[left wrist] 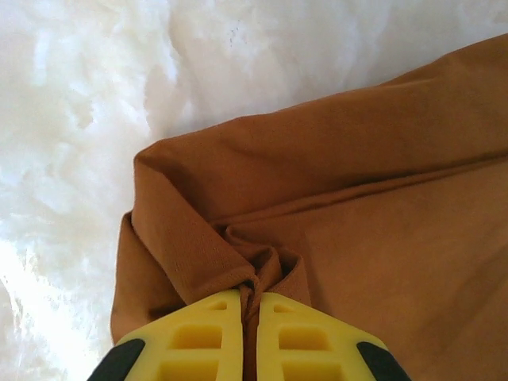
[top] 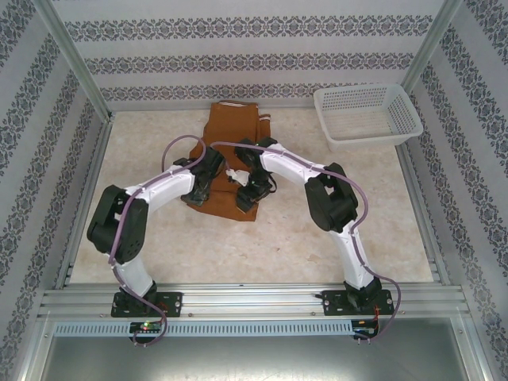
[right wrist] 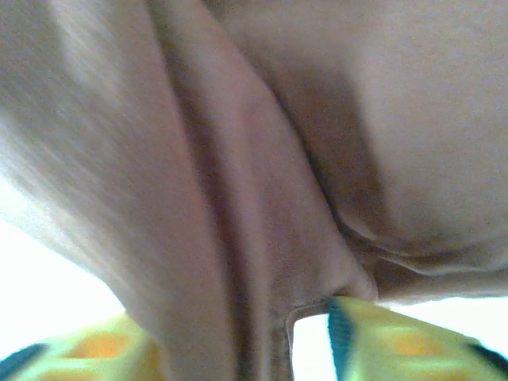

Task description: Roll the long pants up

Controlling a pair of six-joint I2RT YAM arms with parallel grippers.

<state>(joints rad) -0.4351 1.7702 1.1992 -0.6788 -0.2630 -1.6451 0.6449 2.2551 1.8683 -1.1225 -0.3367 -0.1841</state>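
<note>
Looking down on the long pants (top: 232, 131) spread on the table (top: 317, 238), upper middle of the top view, leg ends toward the back wall. Both arms bent inward over the lower edge of the cloth, leaving most of that hem in view. Clamped tight on a bunched fold at the bottom of the left wrist view: left gripper (left wrist: 248, 305), yellow fingers nearly touching. Blurry on the right wrist side, but the right gripper (right wrist: 262, 337) isn't pinching, just straddling the cloth between its fingers. Parked upper right, well apart from the pants: white basket (top: 365, 141).
</note>
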